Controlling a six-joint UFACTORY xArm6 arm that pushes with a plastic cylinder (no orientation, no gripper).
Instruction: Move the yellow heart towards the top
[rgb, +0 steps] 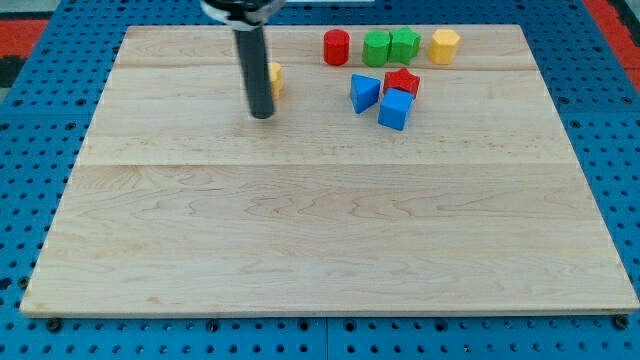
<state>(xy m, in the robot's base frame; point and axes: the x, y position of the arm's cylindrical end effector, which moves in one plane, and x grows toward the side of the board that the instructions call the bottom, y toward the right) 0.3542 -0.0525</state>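
Yellow heart (275, 79) peeks out just right of my tip (262, 114), slightly nearer the counter's (300, 230) top. There's no hand on this rod, so nothing opens or closes

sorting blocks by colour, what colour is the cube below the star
Blue: the cube sits just below the red star, touching it. The one camera view shows it clearly.

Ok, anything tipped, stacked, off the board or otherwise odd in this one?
Nothing stands out. All blocks lie flat on the wooden board, clustered near the view's top. The yellow heart is mostly hidden behind the rod; my tip sits just below and left of it.
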